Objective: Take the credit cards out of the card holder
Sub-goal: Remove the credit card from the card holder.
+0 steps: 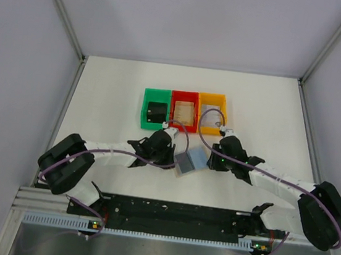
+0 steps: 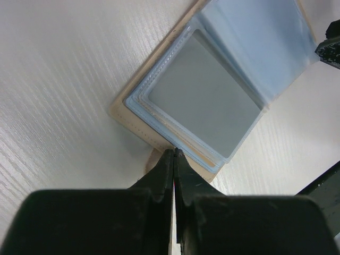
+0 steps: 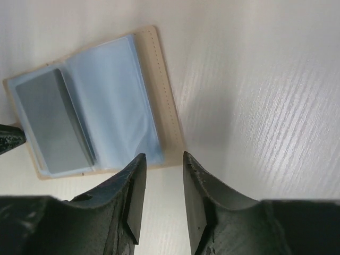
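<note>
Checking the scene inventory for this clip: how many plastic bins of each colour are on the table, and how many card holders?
green bin: 1
red bin: 1
orange bin: 1
card holder: 1
Total: 4

The card holder (image 2: 239, 58) runs off the left wrist view's top edge. From above, what lies in the green bin (image 1: 145, 107), red bin (image 1: 186, 94) and orange bin (image 1: 213, 97) is too small to tell.
</note>
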Tool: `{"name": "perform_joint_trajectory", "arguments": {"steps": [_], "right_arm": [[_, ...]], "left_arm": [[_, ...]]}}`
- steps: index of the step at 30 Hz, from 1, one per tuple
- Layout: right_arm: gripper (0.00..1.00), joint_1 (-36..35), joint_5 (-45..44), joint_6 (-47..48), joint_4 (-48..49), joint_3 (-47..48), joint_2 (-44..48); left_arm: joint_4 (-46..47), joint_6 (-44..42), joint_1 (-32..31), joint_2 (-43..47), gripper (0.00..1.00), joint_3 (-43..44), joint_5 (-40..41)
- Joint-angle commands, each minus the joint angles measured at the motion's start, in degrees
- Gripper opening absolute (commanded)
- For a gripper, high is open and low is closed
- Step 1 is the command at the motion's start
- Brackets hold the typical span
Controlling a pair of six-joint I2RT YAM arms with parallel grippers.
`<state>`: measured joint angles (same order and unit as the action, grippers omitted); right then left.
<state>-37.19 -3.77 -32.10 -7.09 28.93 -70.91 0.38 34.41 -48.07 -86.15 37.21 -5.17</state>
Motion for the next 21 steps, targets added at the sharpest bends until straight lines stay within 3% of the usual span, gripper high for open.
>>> {"name": "perform_joint_trajectory", "arguments": {"steps": [1, 4, 8, 21], "right_arm": [[0.36, 0.01, 2.78, 5.54, 0.48, 3.15, 5.51], [0.42, -0.08, 12.80, 6.08, 5.93, 3.50, 6.58], [0.46, -0.08, 21.85, 5.03, 9.03, 6.31, 1.23], [0.42, -0.07, 29.17, -1.65, 18.16, 8.16, -15.47]], "left_arm": [[-0.12, -0.58, -0.18, 0.81, 0.00, -1.44, 1.65], [-1.77, -0.49, -0.18, 1.33, 0.00, -1.70, 2.35], [-2.75, -0.57, -0.09, 2.83, 0.00, -2.49, 3.67], [-4.07, -0.93, 0.00, 5.82, 0.00, -3.64, 6.93]]}}
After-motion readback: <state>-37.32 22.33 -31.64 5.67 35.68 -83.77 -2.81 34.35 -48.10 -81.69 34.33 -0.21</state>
